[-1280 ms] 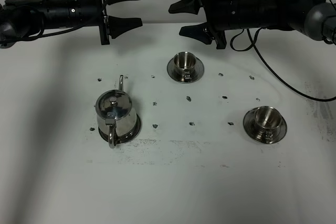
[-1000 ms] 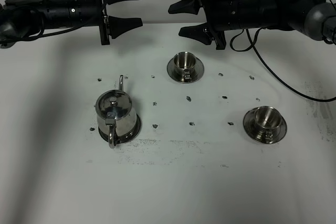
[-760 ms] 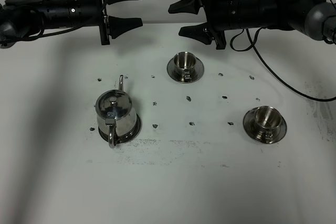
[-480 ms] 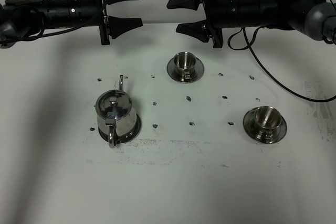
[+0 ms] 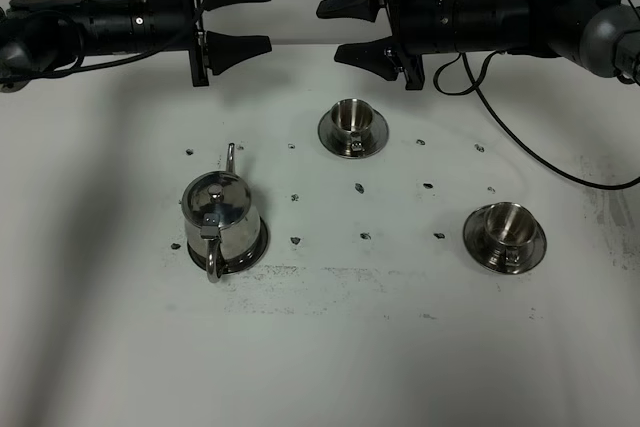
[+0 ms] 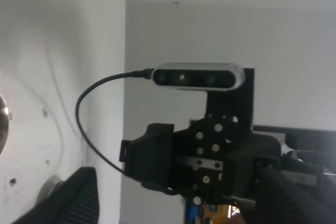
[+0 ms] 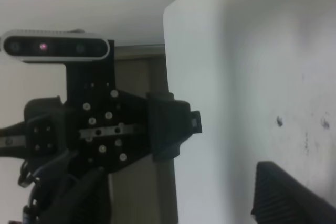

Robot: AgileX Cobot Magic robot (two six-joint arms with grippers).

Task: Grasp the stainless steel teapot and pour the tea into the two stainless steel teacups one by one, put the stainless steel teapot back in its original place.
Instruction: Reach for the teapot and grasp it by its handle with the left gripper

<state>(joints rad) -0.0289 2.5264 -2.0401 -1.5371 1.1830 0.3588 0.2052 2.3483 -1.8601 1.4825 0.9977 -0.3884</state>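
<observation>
Steel teapot point(image 5: 222, 219) stands untouched on the counter point(image 5: 330, 347); beyond it, left gripper point(image 5: 268, 15) and right gripper point(image 5: 331, 32) hover, jaws spread, empty.

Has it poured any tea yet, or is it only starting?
Nothing looks done yet. The teapot sits untouched on its tray, with the far teacup and near teacup standing apart from it. The left gripper and right gripper hang open, holding nothing. Grasping, both pours and the return remain.

One teapot point(image 5: 216, 209) on one tray point(image 5: 262, 240). Two cups point(image 5: 350, 115) point(image 5: 505, 224), both right of the teapot, on two saucers point(image 5: 378, 133) point(image 5: 536, 247). Two grippers point(image 5: 268, 15) point(image 5: 330, 32).
</observation>
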